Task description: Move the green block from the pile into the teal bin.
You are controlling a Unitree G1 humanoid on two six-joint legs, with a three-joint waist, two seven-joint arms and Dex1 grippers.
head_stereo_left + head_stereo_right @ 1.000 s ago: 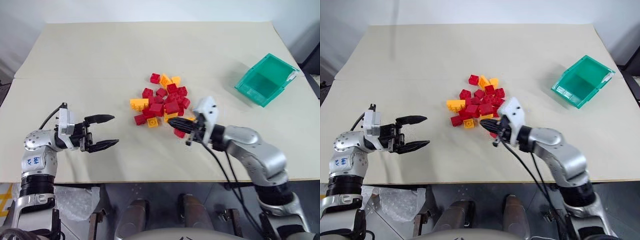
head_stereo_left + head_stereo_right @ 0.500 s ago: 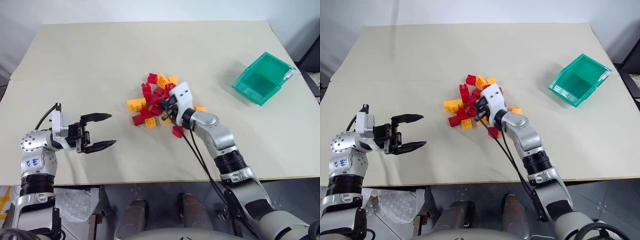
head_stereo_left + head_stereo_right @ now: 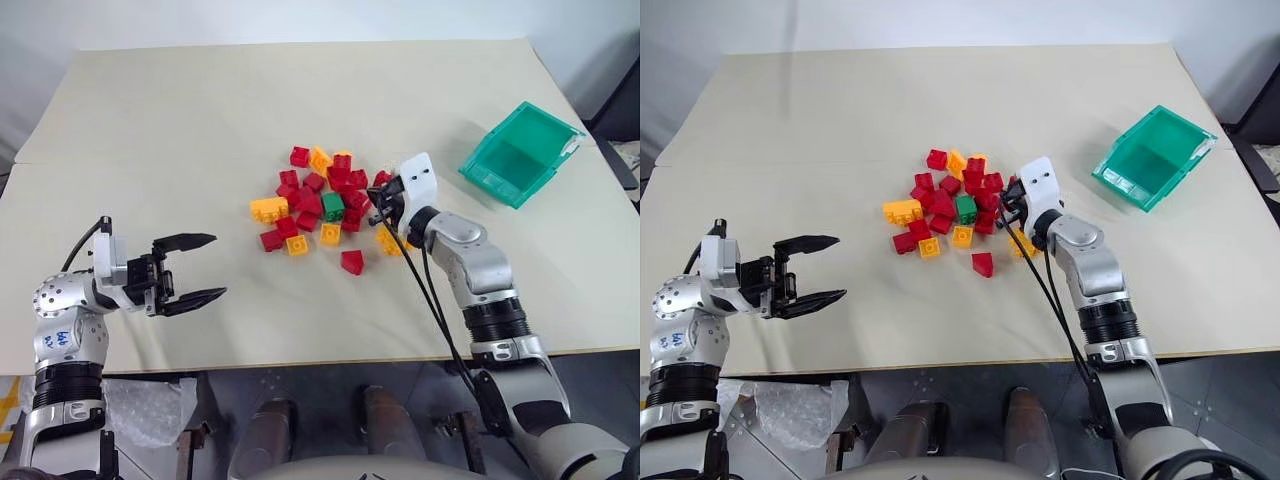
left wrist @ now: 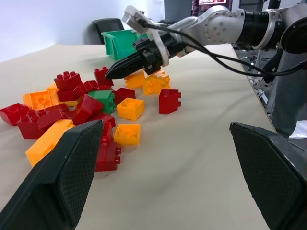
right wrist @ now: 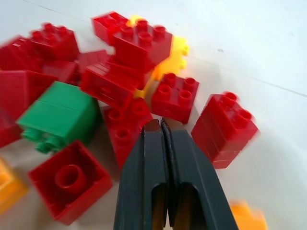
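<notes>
Poking at the right edge of the loose pile (image 3: 325,200) of red and yellow-orange studded plastic bricks, the right claw (image 5: 160,125) has its black fingers pressed together, holding nothing.
The small dark-green studded plastic block (image 3: 333,207) lies within the pile on the beige desk (image 3: 200,110); the translucent teal rectangular plastic bin (image 3: 520,153) sits well apart; the left claw (image 3: 205,268) hovers spread.

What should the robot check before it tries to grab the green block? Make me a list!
1. Green block uncovered in the pile: ok.
2. Right hand near the block: ok, at the pile's edge.
3. Right hand open for grabbing: not ok, fingers shut, nothing held.
4. Red bricks crowd the block: not ok.
5. Teal bin upright and ready: ok.
6. Left hand out of the way: ok, open.
</notes>
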